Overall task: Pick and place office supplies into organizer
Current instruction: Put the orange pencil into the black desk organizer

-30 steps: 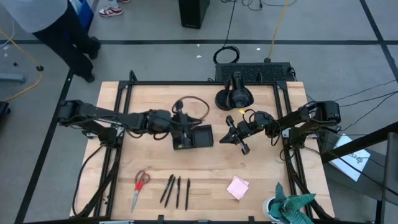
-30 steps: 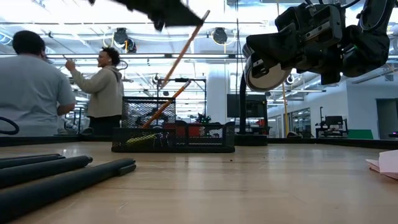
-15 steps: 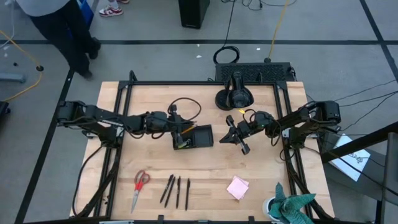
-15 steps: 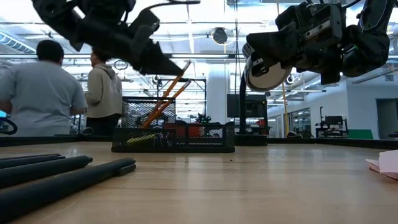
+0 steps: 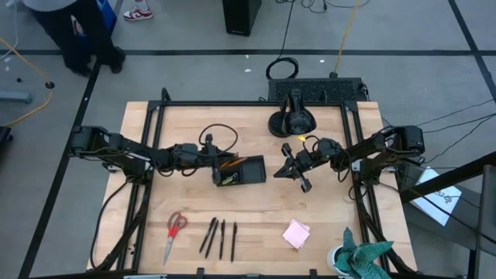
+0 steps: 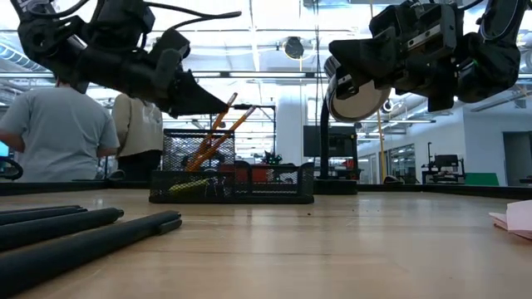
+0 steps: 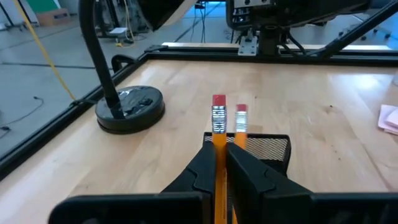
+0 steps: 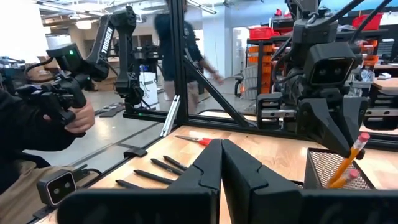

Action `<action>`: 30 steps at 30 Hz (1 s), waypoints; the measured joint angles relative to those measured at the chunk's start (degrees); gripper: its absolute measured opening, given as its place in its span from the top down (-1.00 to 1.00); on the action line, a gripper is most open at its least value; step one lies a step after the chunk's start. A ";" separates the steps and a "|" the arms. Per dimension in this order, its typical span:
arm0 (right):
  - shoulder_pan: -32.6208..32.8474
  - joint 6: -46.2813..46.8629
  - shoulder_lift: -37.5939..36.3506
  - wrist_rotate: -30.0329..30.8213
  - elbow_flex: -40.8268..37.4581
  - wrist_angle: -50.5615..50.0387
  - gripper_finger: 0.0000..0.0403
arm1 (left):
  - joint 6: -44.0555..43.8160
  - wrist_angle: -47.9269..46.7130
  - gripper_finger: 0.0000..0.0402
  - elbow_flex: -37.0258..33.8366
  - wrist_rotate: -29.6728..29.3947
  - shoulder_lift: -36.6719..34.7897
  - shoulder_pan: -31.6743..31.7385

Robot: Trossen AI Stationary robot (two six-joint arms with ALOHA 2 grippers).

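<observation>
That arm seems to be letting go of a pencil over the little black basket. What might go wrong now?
The left gripper has its fingers around one orange pencil that leans steeply out of the black mesh organizer; pulling away could drag it back out. The light organizer might also tip or slide if bumped.

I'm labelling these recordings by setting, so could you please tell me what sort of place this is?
Probably a robotics lab or workshop: a framed wooden workbench, a desk lamp on it, and people among shelving in the open hall behind.
</observation>
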 joint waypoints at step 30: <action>0.00 -0.02 0.00 0.24 0.07 0.24 0.98 | -3.63 -4.87 0.84 0.00 1.52 0.07 0.74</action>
